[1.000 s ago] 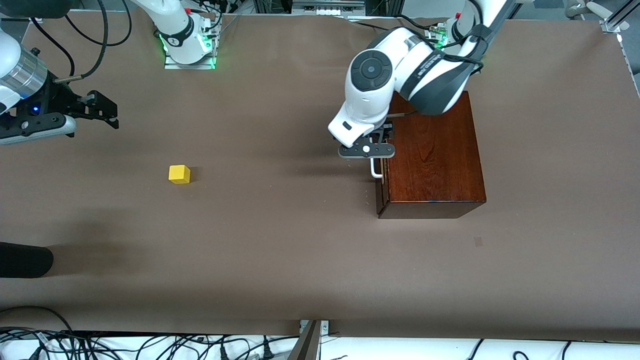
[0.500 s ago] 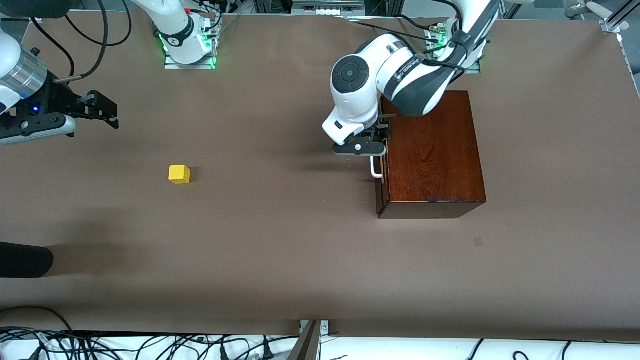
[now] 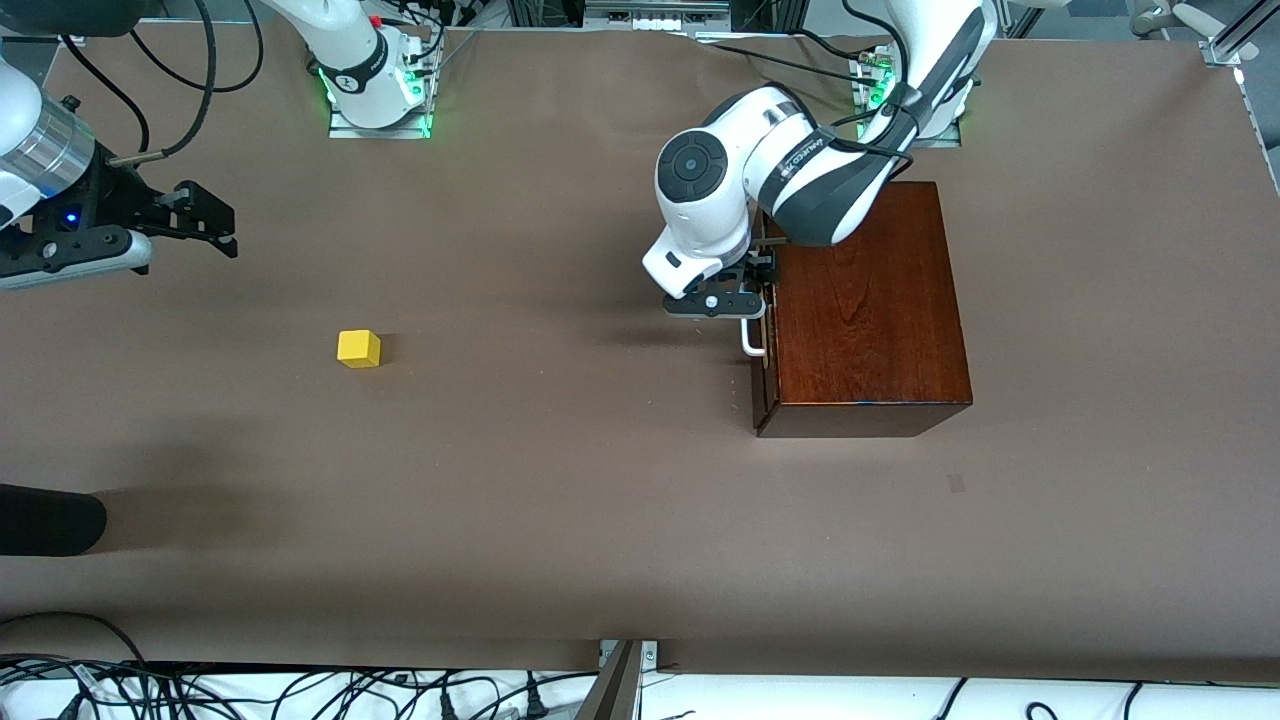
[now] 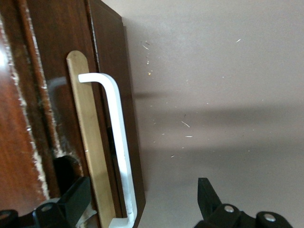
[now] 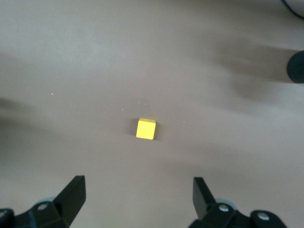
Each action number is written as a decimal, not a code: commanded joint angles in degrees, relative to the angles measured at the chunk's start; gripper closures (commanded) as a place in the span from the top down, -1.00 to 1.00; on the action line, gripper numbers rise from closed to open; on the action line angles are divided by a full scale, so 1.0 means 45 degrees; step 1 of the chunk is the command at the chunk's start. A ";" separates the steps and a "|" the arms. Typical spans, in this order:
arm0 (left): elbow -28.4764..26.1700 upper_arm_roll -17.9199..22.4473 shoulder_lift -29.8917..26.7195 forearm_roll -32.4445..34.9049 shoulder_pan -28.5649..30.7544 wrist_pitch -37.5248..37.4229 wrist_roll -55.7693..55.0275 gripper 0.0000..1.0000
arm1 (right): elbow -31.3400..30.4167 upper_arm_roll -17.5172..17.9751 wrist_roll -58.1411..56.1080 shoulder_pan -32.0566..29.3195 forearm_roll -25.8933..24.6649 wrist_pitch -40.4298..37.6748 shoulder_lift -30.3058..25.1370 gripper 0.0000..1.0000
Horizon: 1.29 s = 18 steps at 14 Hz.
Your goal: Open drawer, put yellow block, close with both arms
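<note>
The dark mahogany box (image 3: 865, 305) stands toward the left arm's end of the table. Its drawer front (image 4: 110, 71) faces the right arm's end and carries a white bar handle (image 3: 752, 338). A thin pale wood strip (image 4: 88, 142) runs along the front, behind the handle. My left gripper (image 3: 745, 300) hangs over the handle, open; in the left wrist view the handle (image 4: 118, 142) lies between its fingers (image 4: 76, 199), untouched. The yellow block (image 3: 359, 348) sits on the table toward the right arm's end. My right gripper (image 3: 225, 232) waits open, up in the air, with the block (image 5: 146, 128) below it.
The brown table cover (image 3: 560, 480) spreads around both things. A black rounded object (image 3: 50, 520) lies at the table's edge at the right arm's end, nearer the front camera than the block; it shows too in the right wrist view (image 5: 297, 66). Cables run along the nearest edge.
My left arm has come down a little and its gripper has shifted slightly along the handle. The right arm, block and box have not moved.
</note>
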 commanded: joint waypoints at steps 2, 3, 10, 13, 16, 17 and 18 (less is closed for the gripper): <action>-0.0874 0.0012 -0.0071 0.0819 -0.0083 0.0851 -0.0236 1.00 | 0.0361 -0.0021 -0.0121 0.0020 -0.0089 -0.0100 0.0120 1.00; -0.1050 0.0011 -0.0052 0.1074 -0.0063 0.0911 -0.0255 1.00 | 0.0361 -0.0021 -0.0121 0.0020 -0.0127 -0.0119 0.0120 1.00; -0.1110 0.0012 0.0378 0.1406 -0.0356 0.1379 -0.0917 1.00 | 0.0361 -0.0041 -0.0121 -0.0039 -0.0089 -0.0158 0.0179 1.00; -0.1110 0.0011 0.0534 0.1721 -0.0356 0.1399 -0.1114 1.00 | 0.0361 -0.0041 -0.0121 -0.0019 -0.0089 -0.0139 0.0179 1.00; -0.1110 0.0011 0.0730 0.1838 -0.0376 0.1614 -0.1290 1.00 | 0.0361 -0.0060 -0.0121 -0.0039 -0.0069 -0.0197 0.0198 1.00; -0.1072 -0.0008 0.0710 0.1838 -0.0376 0.1634 -0.1290 1.00 | 0.0361 -0.0060 -0.0121 -0.0039 -0.0069 -0.0178 0.0198 1.00; -0.1013 -0.0008 0.0730 0.1838 -0.0414 0.1653 -0.1368 1.00 | 0.0361 -0.0041 -0.0121 -0.0039 -0.0069 -0.0197 0.0198 1.00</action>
